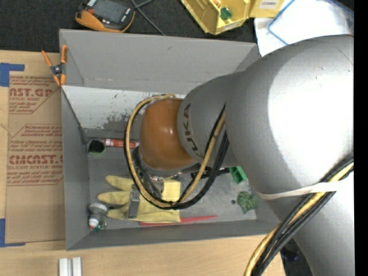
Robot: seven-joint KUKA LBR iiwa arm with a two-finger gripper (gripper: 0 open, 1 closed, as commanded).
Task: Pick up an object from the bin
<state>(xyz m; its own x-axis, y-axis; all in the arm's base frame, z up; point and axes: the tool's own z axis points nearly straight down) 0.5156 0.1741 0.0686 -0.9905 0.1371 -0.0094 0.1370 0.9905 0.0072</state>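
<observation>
The gripper (135,202) is low over a yellow glove (115,199) in the bin's (75,154) lower left, and I cannot tell if it is open.

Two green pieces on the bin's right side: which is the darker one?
The leafy green piece, lower in the view, is the darker one: dull green and crumpled. The green block above it is brighter and square-edged.
</observation>
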